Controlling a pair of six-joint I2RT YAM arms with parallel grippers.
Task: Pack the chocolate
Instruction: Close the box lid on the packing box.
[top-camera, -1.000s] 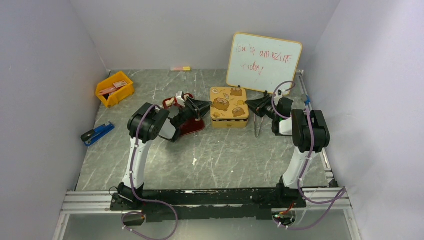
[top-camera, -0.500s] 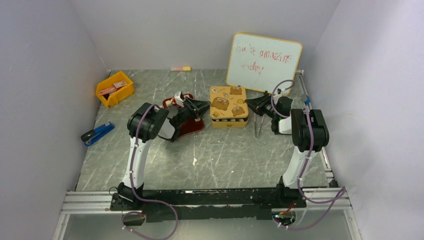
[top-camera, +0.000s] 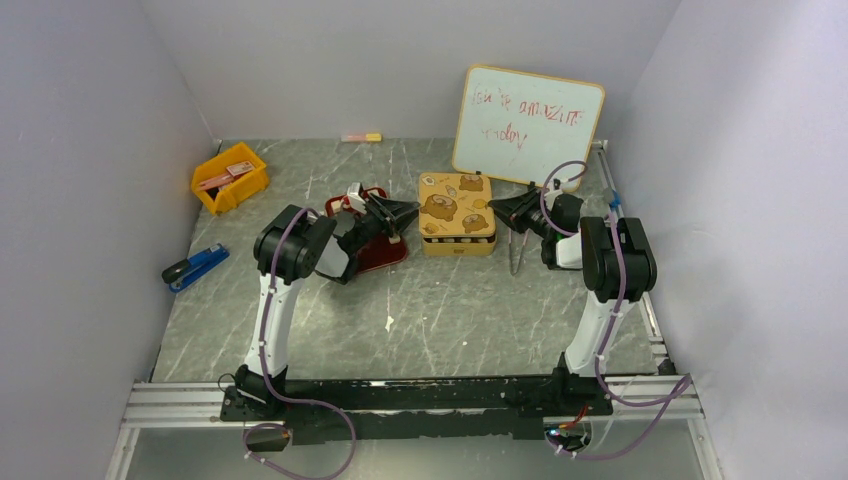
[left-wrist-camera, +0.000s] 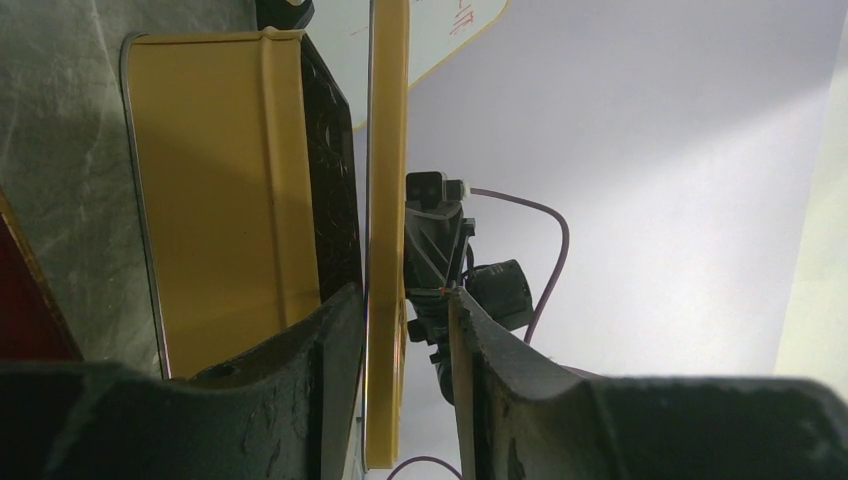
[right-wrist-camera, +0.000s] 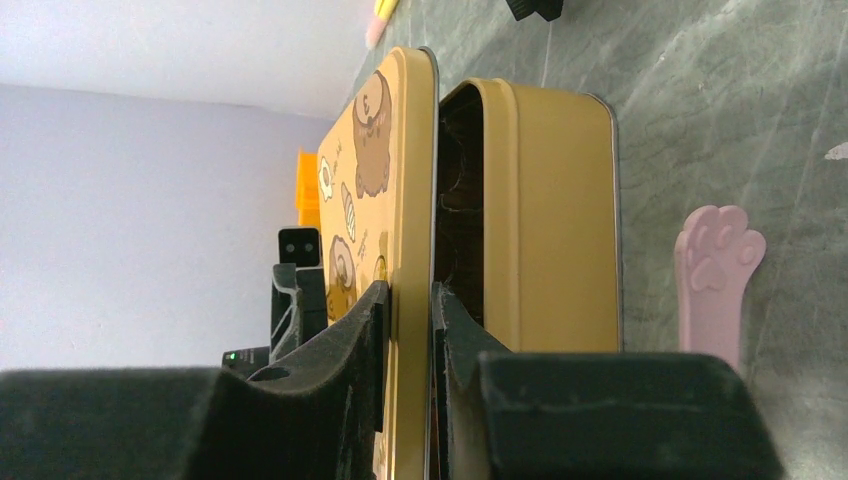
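The gold tin's bear-picture lid (top-camera: 458, 203) hovers level just above its gold base (top-camera: 458, 244). My right gripper (top-camera: 497, 210) is shut on the lid's right edge (right-wrist-camera: 385, 130), one finger on top and one underneath (right-wrist-camera: 410, 290). My left gripper (top-camera: 412, 211) straddles the lid's left edge (left-wrist-camera: 388, 150). The lid lies against the lower finger, and a clear gap shows under the upper one (left-wrist-camera: 403, 295). The base (left-wrist-camera: 220, 180) stands on the table with a dark inside (right-wrist-camera: 460, 200). The chocolate is hidden from every view.
A dark red tray (top-camera: 385, 252) lies under the left arm. Pink paw-tipped tongs (right-wrist-camera: 715, 270) lie right of the tin. A whiteboard (top-camera: 527, 122) leans at the back. A yellow bin (top-camera: 229, 177) and a blue stapler (top-camera: 195, 266) sit far left.
Both grippers and the lid have crept slightly toward the back. The left gripper's tips have shifted a little leftward. Both grips look the same as before.
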